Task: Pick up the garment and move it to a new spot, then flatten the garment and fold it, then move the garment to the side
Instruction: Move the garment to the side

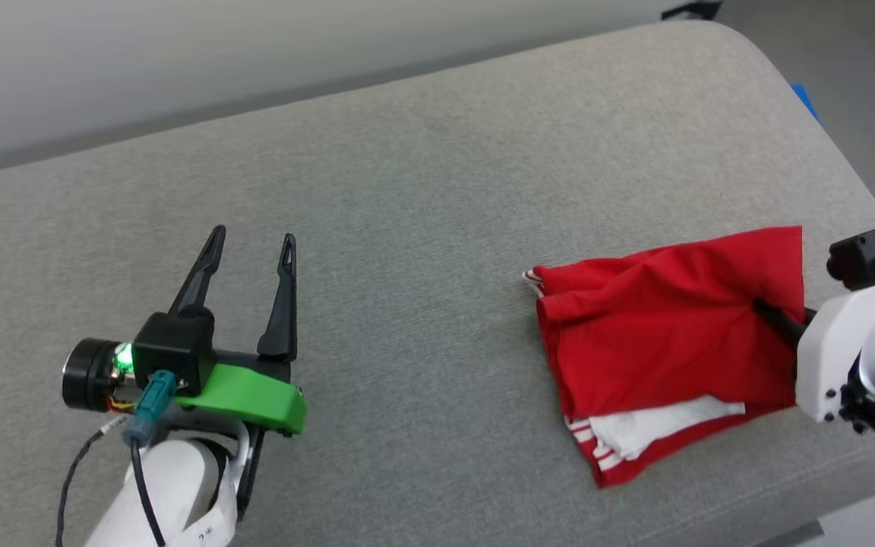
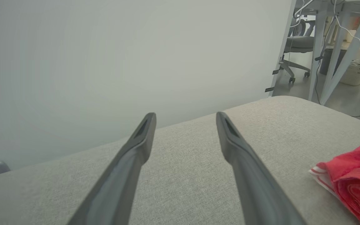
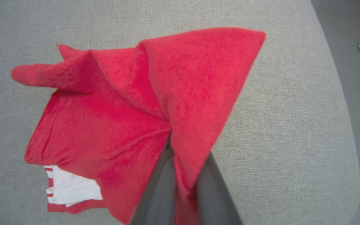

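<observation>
Garment [image 1: 658,327] lies bunched, right jaws seemingly pinching 1 fold.

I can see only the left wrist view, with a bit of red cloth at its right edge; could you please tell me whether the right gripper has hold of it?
Observer: Yes, the right gripper is shut on the garment, with a red fold pinched between its fingers.
Operator: Thank you. Is the shirt lying flat?
Observer: No, it is bunched and doubled over, with a white sleeve poking out at its near edge.
Operator: And where does it sit?
Observer: Near the right end of the grey cushion, well apart from the open left gripper.
</observation>
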{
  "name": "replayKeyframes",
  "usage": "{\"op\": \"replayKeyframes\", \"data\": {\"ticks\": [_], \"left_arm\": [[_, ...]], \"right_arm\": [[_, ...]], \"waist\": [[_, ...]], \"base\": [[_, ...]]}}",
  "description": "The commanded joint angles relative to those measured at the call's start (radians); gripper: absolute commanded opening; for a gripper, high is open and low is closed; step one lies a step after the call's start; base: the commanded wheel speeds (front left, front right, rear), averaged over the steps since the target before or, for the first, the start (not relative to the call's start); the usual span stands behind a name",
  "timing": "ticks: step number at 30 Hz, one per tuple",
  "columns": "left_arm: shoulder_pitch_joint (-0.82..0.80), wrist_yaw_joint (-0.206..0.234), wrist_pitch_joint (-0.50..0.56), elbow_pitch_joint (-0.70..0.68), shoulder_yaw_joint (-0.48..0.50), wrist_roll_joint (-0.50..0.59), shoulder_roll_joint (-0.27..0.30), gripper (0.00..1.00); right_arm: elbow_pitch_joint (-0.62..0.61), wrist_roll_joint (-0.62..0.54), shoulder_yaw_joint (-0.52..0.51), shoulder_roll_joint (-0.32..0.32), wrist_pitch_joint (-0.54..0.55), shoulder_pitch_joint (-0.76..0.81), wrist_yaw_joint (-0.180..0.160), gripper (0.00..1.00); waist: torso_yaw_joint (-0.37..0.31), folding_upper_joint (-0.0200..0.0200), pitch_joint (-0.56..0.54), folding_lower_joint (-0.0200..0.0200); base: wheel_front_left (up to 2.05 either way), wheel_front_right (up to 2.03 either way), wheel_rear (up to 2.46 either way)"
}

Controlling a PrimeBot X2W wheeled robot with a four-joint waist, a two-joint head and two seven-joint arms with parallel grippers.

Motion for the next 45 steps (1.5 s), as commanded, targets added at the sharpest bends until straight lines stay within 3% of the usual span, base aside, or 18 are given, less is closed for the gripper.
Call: {"op": "replayKeyframes", "data": {"ticks": [1, 9, 21, 26, 31, 33, 36, 38, 39, 40, 41, 45], "left_arm": [[-0.029, -0.005, 0.016, -0.012, -0.001, 0.012, 0.017, 1.0], [-0.143, -0.04, 0.124, -0.089, -0.029, 0.059, 0.075, 1.0], [-0.297, -0.061, 0.228, -0.217, -0.067, 0.124, 0.099, 1.0], [-0.335, -0.064, 0.238, -0.233, -0.082, 0.139, 0.092, 1.0], [-0.365, -0.065, 0.233, -0.232, -0.093, 0.145, 0.081, 1.0], [-0.373, -0.065, 0.231, -0.228, -0.096, 0.147, 0.078, 1.0], [-0.387, -0.068, 0.228, -0.223, -0.1, 0.147, 0.075, 1.0], [-0.399, -0.071, 0.227, -0.219, -0.105, 0.148, 0.072, 1.0], [-0.404, -0.072, 0.226, -0.218, -0.106, 0.149, 0.071, 1.0], [-0.408, -0.072, 0.225, -0.216, -0.107, 0.149, 0.07, 1.0], [-0.409, -0.061, 0.205, -0.203, -0.103, 0.147, 0.065, 1.0], [-0.389, -0.048, 0.166, -0.178, -0.099, 0.131, 0.05, 1.0]], "right_arm": [[0.017, -0.009, 0.002, -0.004, -0.024, -0.043, -0.001, 0.0], [0.205, 0.017, 0.001, -0.025, -0.183, -0.233, -0.001, 0.0], [0.502, 0.153, -0.002, -0.123, -0.403, -0.471, -0.001, 0.0], [0.624, 0.154, 0.01, -0.148, -0.516, -0.525, -0.001, 0.0], [0.758, 0.127, 0.026, -0.116, -0.626, -0.577, -0.001, 0.0], [0.788, 0.115, 0.041, -0.104, -0.673, -0.595, -0.001, 0.14], [0.836, 0.095, 0.045, -0.091, -0.72, -0.624, -0.001, 0.11], [0.871, 0.084, 0.042, -0.086, -0.733, -0.642, -0.001, 0.29], [0.892, 0.08, 0.037, -0.083, -0.737, -0.651, -0.001, 0.83], [0.91, 0.073, 0.034, -0.083, -0.739, -0.659, -0.001, 1.0], [0.953, 0.02, -0.024, -0.091, -0.743, -0.687, -0.001, 1.0], [0.959, -0.044, -0.088, -0.103, -0.743, -0.671, -0.001, 1.0]], "waist": [[-0.127, -0.0001, 0.122, 0.0], [-0.17, -0.0001, 0.241, 0.0], [-0.113, -0.0001, 0.438, 0.0], [-0.088, -0.0001, 0.487, 0.0], [-0.072, -0.0001, 0.519, 0.0], [-0.067, -0.0001, 0.527, 0.0], [-0.057, -0.0001, 0.539, 0.0], [-0.047, -0.0001, 0.546, 0.0], [-0.042, -0.0001, 0.549, 0.0], [-0.037, -0.0001, 0.551, 0.0], [-0.014, -0.0001, 0.545, 0.0], [0.008, -0.0001, 0.511, 0.0]], "base": [[0.0, 0.0, 0.0], [0.0, 0.0, 0.0], [0.0, 0.0, 0.0], [0.0, 0.0, 0.0], [0.0, 0.0, 0.0], [0.0, 0.0, 0.0], [0.0, 0.0, 0.0], [0.0, 0.0, 0.0], [0.0, 0.0, 0.0], [0.0, 0.0, 0.0], [0.0, 0.0, 0.0], [0.0, 0.0, 0.0]]}}
